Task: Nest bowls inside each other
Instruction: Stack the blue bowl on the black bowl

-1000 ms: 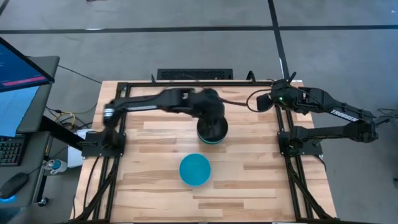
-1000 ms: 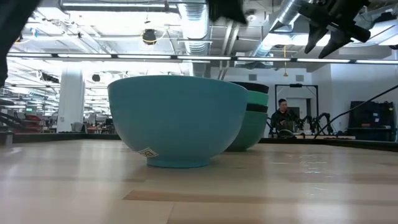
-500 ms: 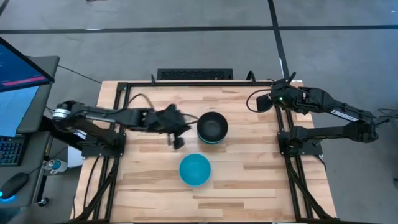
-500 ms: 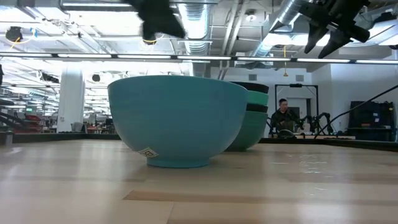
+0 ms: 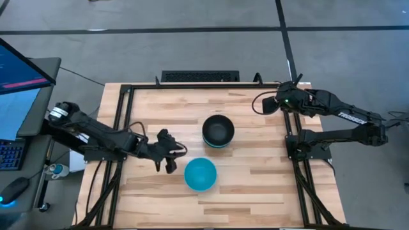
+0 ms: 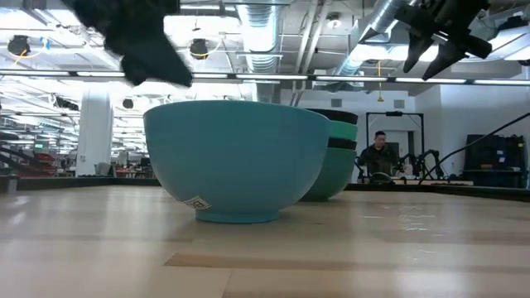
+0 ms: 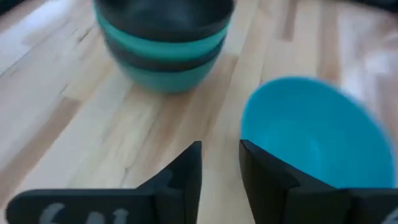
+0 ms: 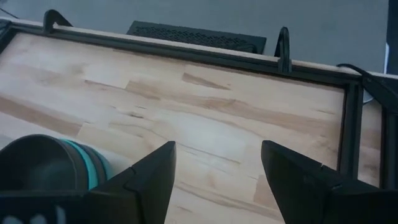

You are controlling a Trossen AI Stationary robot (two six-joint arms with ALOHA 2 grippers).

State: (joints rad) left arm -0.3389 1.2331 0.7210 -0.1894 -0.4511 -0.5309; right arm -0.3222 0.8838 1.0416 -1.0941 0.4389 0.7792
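A stack of nested bowls (image 5: 218,131) stands on its base at the table's middle, a black bowl on top and a teal-green one at the bottom (image 7: 165,43). A single cyan-blue bowl (image 5: 200,174) stands upright nearer the near edge; in the low view this cyan-blue bowl (image 6: 236,157) is in front of the stack (image 6: 339,157). My left gripper (image 5: 169,154) hovers open just left of the cyan-blue bowl (image 7: 317,134), and its fingers (image 7: 221,158) hold nothing. My right gripper (image 5: 271,102) waits open above the far right corner.
Black frame rails (image 5: 121,128) run along the table's left, right and far edges (image 8: 186,53). A dark slab (image 5: 199,76) lies beyond the far edge, and a monitor (image 5: 19,83) stands off the left side. Bare wood (image 5: 255,185) lies right of the bowls. A person (image 6: 381,157) sits far off in the room.
My left gripper has drawn away from above the stack, swinging toward the table's left and near edges, and now hangs beside the cyan-blue bowl. The stack and the cyan-blue bowl have stayed where they were.
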